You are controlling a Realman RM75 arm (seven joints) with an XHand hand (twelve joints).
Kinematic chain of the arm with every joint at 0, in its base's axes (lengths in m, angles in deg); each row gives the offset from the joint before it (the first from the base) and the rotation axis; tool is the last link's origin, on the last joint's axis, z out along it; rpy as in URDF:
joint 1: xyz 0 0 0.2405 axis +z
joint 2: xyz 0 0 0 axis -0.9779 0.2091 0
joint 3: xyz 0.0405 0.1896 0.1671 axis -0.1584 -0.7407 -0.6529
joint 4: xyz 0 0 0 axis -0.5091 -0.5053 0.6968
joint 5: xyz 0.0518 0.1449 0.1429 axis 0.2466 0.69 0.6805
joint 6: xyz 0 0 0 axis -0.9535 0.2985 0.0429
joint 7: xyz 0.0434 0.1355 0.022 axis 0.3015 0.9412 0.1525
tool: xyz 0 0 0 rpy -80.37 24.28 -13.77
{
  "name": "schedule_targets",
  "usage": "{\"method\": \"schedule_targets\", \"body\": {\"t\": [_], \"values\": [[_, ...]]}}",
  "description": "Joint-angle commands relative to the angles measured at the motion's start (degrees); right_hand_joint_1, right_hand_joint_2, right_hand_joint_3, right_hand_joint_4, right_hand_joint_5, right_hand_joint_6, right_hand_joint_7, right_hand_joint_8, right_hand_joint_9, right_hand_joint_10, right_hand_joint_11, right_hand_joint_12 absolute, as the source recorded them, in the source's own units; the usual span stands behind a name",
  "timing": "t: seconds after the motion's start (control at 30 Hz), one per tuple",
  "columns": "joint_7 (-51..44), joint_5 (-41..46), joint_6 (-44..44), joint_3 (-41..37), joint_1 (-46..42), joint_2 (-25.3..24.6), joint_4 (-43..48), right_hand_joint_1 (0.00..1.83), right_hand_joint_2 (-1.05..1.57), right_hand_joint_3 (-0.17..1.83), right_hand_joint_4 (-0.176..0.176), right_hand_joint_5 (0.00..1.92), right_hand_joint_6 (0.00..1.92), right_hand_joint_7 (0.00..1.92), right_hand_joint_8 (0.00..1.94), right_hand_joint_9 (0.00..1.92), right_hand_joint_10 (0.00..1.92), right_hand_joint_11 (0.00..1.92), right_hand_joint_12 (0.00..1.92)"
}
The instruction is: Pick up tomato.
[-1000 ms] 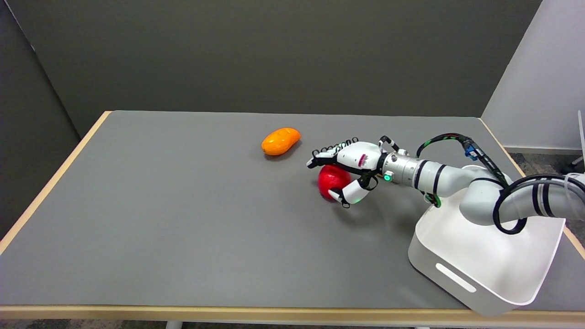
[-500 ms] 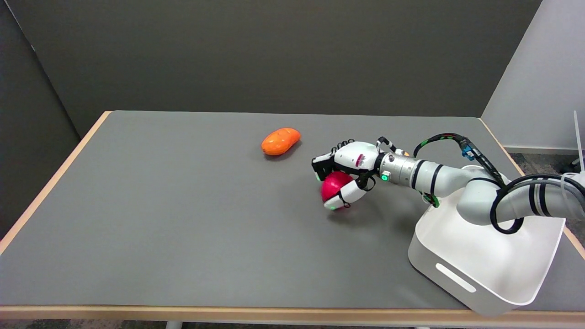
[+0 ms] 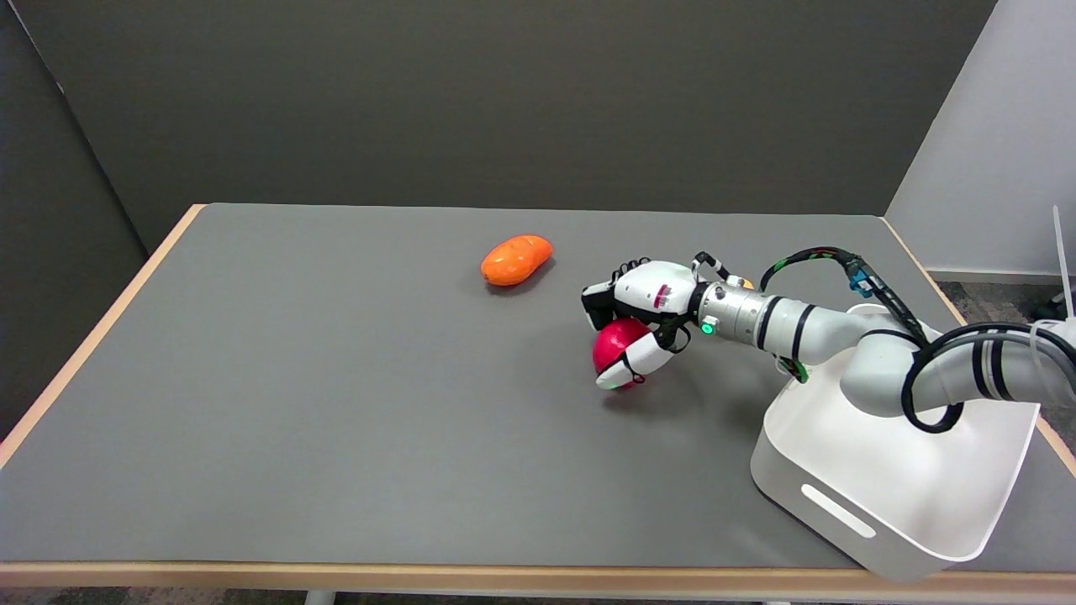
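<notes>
My robot hand [image 3: 640,311] grips the red tomato [image 3: 614,343], fingers curled over its top and thumb under its near side. The tomato sits right of centre over the table [image 3: 336,403], possibly just clear of it.

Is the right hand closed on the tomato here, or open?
Closed on it: the right hand wraps the red tomato, fingers over its top and thumb beneath. Whether it has left the table, cannot tell.

Single head view: high above the table's [image 3: 336,420] near edge, facing down and across toward the dark back wall [image 3: 504,101]; whole tabletop visible.
</notes>
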State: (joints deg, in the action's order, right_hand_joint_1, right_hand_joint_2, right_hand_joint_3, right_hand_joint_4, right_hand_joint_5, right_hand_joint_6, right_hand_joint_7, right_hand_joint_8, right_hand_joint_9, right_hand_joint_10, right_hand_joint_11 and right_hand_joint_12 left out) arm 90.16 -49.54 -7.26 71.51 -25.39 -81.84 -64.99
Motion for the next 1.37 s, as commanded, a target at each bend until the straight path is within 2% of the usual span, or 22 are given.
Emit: {"method": "schedule_targets", "body": {"t": [0.03, 0.3, 0.5, 0.6, 0.73, 0.83, 0.9, 1.0, 1.17, 1.37], "values": [[0.01, 0.42, 5.05, -1.97, -0.66, 0.30, 0.08, 1.33, 1.04, 0.43, -0.124, 0.58, 1.64, 0.76, 1.33, 0.80, 1.56, 0.90, 1.64], [0.01, 3.04, 12.97, -7.98, -1.82, 2.65, -3.08, 1.33, 1.01, 0.47, -0.122, 0.60, 1.63, 0.79, 1.32, 0.81, 1.54, 0.92, 1.68], [-0.01, 3.04, 16.75, -13.63, -0.88, 7.12, -8.32, 1.34, 0.99, 0.50, -0.123, 0.61, 1.62, 0.80, 1.32, 0.82, 1.53, 0.92, 1.70], [-3.45, 4.10, 17.47, -15.85, -1.13, 10.55, -10.65, 1.34, 0.98, 0.51, -0.125, 0.62, 1.62, 0.81, 1.31, 0.82, 1.52, 0.92, 1.71], [-14.35, 12.57, 18.77, -15.74, -1.37, 16.09, -14.90, 1.34, 0.98, 0.52, -0.123, 0.62, 1.62, 0.81, 1.30, 0.83, 1.52, 0.92, 1.72], [-17.51, 19.98, 21.56, -15.26, -2.68, 20.65, -17.83, 1.34, 0.98, 0.52, -0.127, 0.62, 1.62, 0.81, 1.31, 0.83, 1.52, 0.94, 1.73], [-18.59, 22.89, 24.43, -16.36, -5.37, 21.67, -18.04, 1.34, 0.99, 0.50, -0.119, 0.62, 1.62, 0.81, 1.31, 0.82, 1.52, 0.93, 1.75], [-22.68, 30.42, 26.94, -17.94, -10.29, 23.14, -18.12, 1.34, 0.98, 0.51, -0.131, 0.63, 1.62, 0.82, 1.30, 0.83, 1.49, 0.92, 1.74], [-29.63, 40.45, 27.85, -18.07, -14.86, 23.45, -14.07, 1.34, 0.99, 0.47, -0.134, 0.63, 1.61, 0.83, 1.28, 0.83, 1.46, 0.95, 1.73], [-29.79, 49.70, 30.16, -18.14, -21.10, 21.78, -7.90, 1.34, 1.01, 0.44, -0.137, 0.63, 1.61, 0.83, 1.28, 0.83, 1.45, 0.95, 1.73]]}}
